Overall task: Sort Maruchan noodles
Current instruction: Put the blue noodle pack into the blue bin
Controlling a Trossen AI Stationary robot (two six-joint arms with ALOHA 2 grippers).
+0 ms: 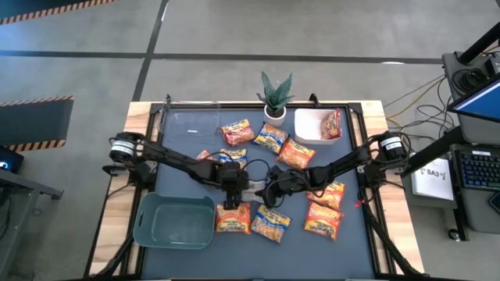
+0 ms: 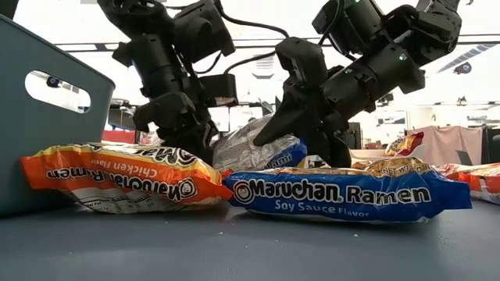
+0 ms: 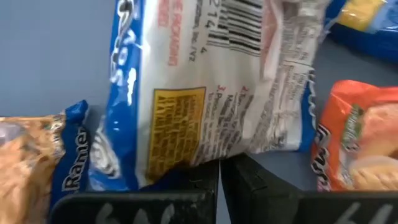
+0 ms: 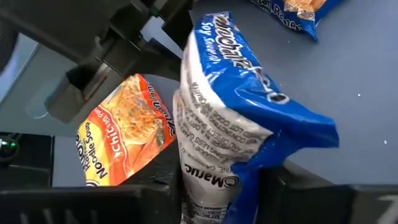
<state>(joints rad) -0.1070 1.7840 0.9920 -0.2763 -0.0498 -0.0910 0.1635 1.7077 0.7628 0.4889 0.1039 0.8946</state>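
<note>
Dark matting covers the table (image 1: 367, 250), and the loose Maruchan noodles (image 1: 324, 211) lie across its middle and right, not yet grouped. At the near left stands an empty teal plastic bin with handle slots (image 1: 148, 234), presumably one sorting destination.

Just right of it, the left gripper (image 3: 219, 171) has its fingers pressed together on the bottom seam of a blue-and-white crinkly plastic ramen packet (image 4: 230, 112), which is raised off the mat between the two arms at the table's centre. The right gripper (image 4: 217, 186) meets it there, its fingers set against either side of the same packet's crumpled end. It looks like a hand-over, so that the packet can travel to the right side (the left arm would have a long reach).

Farther right, at the back, a white rectangular plastic tray (image 1: 306, 133) holds one red-and-orange packet (image 1: 332, 123).

From above, both wrists cover only the ends of the held packet. How firmly the right fingers bite cannot be judged. The flavour print on most of the farther packets is too small to read.
</note>
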